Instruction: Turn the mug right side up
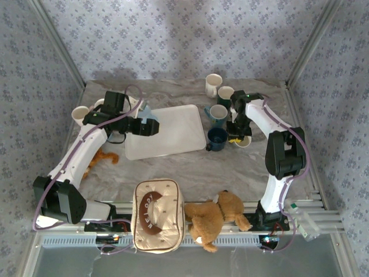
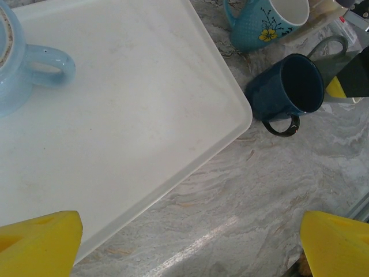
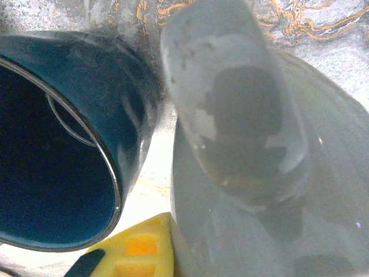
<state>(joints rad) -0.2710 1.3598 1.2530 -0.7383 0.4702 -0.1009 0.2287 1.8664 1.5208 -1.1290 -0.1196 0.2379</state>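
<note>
- Two fingers of my right gripper [image 1: 237,136] were closed together, seemingly pinching the wall of the white mug [image 1: 245,141], a grip suited to tipping it upright.
- That mug sat on the marbled tabletop [image 1: 173,173], just right of the dark blue mug [image 1: 217,138]; I couldn't tell which way its mouth faced.
- My left gripper [image 1: 151,127] hung over the white tray [image 1: 173,141], fingers wide apart and empty, out of the way.
</note>
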